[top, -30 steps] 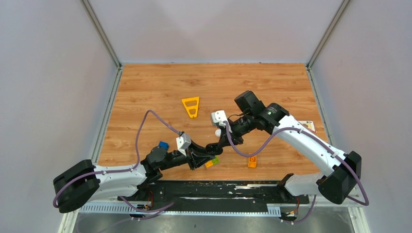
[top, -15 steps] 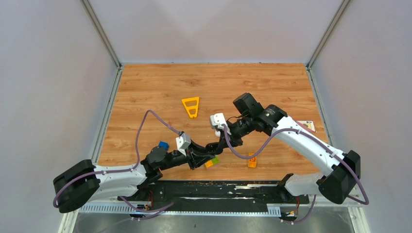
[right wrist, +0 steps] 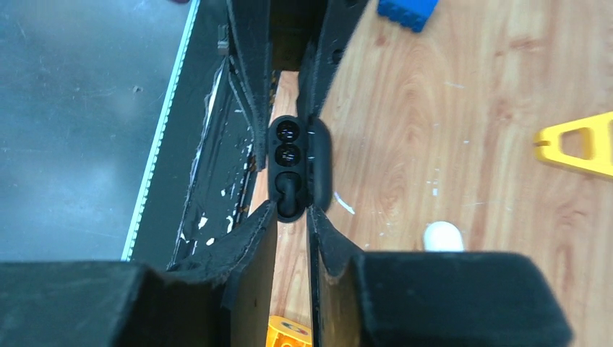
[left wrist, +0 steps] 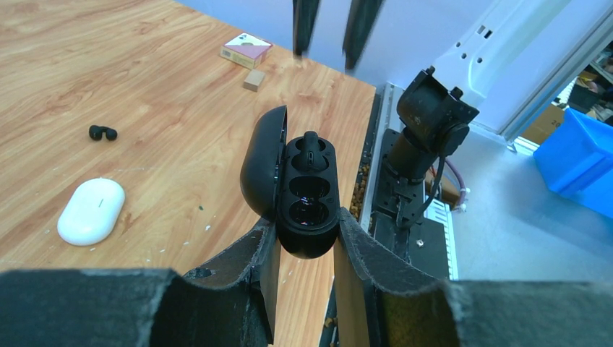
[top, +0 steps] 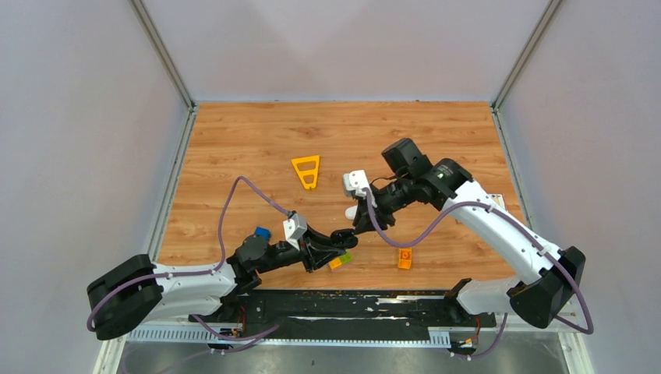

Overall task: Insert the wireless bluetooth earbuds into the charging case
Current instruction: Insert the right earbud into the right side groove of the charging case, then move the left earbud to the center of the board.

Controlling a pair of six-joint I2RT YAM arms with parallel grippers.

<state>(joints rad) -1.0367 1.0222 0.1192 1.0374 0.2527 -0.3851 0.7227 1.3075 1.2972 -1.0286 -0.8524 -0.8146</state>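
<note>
My left gripper (left wrist: pixel 307 224) is shut on a black charging case (left wrist: pixel 307 189), which it holds upright with the lid open to the left. One black earbud (left wrist: pixel 309 148) sits in the case's far socket; the nearer sockets look empty. My right gripper (right wrist: pixel 291 213) is slightly open and empty, with its tips just above the earbud end of the case (right wrist: pixel 289 166). In the top view the two grippers meet at the case (top: pixel 343 234). A second black earbud (left wrist: pixel 103 132) and a closed white oval case (left wrist: pixel 90 211) lie on the table.
A yellow triangle (top: pixel 305 171) lies mid-table. An orange brick (top: pixel 404 259), a yellow-green and orange brick (top: pixel 340 261) and a blue brick (top: pixel 262 232) lie near the front edge. A small pink box (left wrist: pixel 246 49) lies at the right. The white case (top: pixel 351 212) is under my right wrist.
My right wrist dipped toward the case, then drew back up and to the right. My left arm and the case have not moved.
</note>
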